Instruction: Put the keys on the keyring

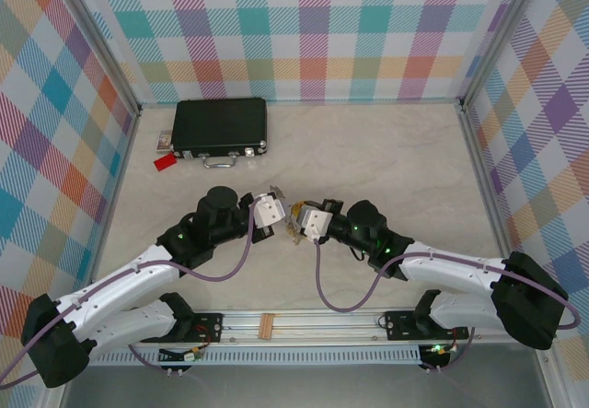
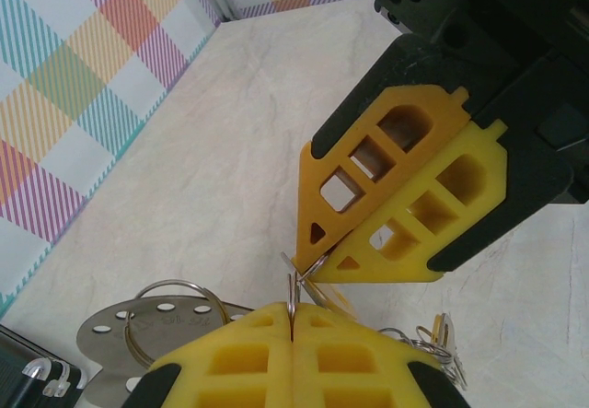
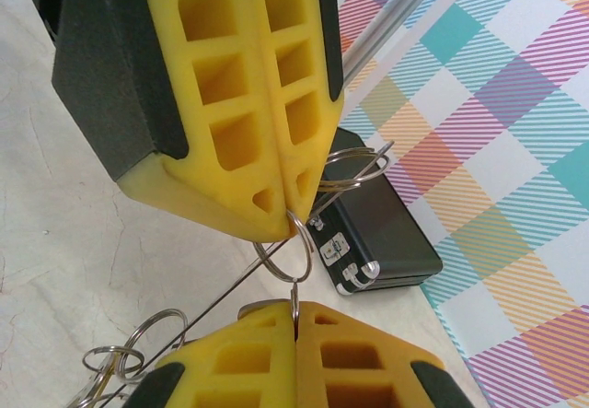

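Left gripper [image 2: 292,319] clenched, thin wire of the keyring [image 3: 284,252] pinched edge-on in the seam of its yellow pads [image 2: 262,325]. Right gripper [image 3: 295,314] also clenched, nipping a different loop, linked to the first. Tips nearly touch, nose to nose, over the middle of the table [image 1: 386,159].

Likely reason: one claw steadies the ring while the other works the linked loop along it. Another wire loop [image 3: 355,169] sticks out beside the left pads; can't tell if it belongs to the same ring.

Keys [image 2: 441,332]: small bunch with tiny rings just beside the claws, under the right one in the top view. Hanging, not resting. Perforated metal plate [image 2: 109,336] with its own ring sits by the left claw.

Only container: black case [image 1: 221,125], far left, well apart, lid closed, contents hidden. Red tag [image 1: 166,161] lies just beside it, outside.
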Controlling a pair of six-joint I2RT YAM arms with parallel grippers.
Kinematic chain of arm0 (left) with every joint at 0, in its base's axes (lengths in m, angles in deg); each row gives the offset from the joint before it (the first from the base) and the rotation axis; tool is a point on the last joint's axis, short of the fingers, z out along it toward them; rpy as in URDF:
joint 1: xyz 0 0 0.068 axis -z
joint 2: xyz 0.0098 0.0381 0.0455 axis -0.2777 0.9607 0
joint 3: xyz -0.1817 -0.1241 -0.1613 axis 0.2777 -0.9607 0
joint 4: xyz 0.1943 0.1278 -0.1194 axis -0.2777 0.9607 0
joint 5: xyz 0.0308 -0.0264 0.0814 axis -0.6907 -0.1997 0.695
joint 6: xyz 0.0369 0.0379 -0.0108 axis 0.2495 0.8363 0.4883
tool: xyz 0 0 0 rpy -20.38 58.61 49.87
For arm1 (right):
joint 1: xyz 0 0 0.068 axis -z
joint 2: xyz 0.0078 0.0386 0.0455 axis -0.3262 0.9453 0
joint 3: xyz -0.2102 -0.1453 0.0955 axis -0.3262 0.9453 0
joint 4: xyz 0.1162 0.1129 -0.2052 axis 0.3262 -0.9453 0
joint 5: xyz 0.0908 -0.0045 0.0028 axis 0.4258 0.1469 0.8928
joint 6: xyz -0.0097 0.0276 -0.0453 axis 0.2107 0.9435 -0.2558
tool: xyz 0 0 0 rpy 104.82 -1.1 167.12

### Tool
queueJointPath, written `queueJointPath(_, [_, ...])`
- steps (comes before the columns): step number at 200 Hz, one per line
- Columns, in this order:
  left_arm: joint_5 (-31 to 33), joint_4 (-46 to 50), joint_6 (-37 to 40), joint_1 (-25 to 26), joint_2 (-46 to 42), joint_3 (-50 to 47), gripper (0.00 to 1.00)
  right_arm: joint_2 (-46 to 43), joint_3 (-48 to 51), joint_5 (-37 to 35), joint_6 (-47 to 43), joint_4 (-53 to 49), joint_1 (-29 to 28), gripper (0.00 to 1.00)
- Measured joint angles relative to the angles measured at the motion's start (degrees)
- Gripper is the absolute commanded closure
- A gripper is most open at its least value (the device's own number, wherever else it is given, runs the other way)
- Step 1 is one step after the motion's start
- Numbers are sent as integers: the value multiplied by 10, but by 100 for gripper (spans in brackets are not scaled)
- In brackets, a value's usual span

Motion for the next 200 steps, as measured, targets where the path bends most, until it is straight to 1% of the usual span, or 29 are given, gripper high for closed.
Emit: queueJointPath(200, [-2,0,-27,0,6,0,100,6,0,11,0,0,3,100])
